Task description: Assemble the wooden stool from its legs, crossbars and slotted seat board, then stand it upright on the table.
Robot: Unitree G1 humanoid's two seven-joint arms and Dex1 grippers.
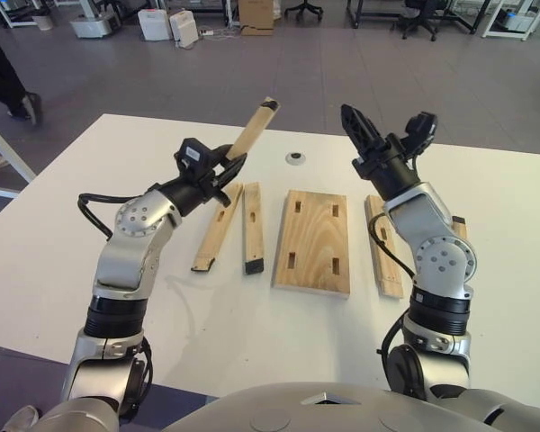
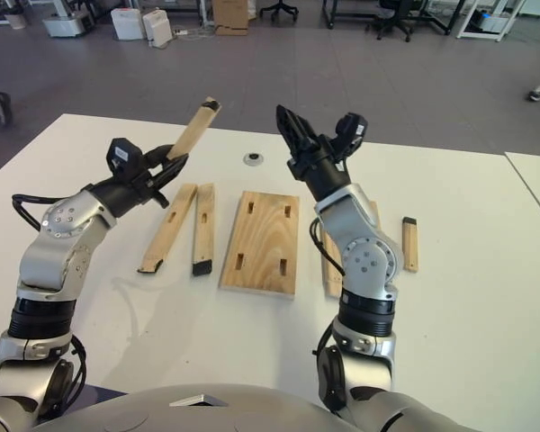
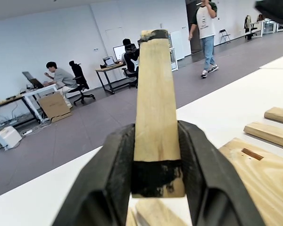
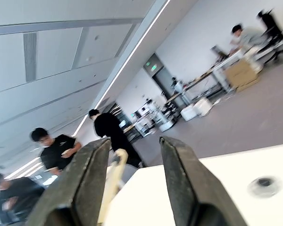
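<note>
My left gripper (image 1: 227, 167) is shut on a wooden leg (image 1: 252, 130) with black-tipped ends, held up off the table and pointing away and to the right; the same leg (image 3: 155, 108) stands between the fingers (image 3: 106, 181) in the left wrist view. The slotted seat board (image 1: 313, 239) lies flat mid-table. Two more wooden pieces (image 1: 235, 225) lie side by side left of it, and other pieces (image 1: 383, 245) lie to its right under my right arm. My right gripper (image 1: 354, 124) is raised above the table's far side, open and holding nothing; its fingers (image 4: 80, 188) are spread.
A small round grommet (image 1: 295, 158) sits in the white table (image 1: 90, 234) beyond the board. A short wooden piece (image 2: 409, 243) lies at the far right. The table's front strip is bare. Chairs, boxes and desks stand on the floor behind.
</note>
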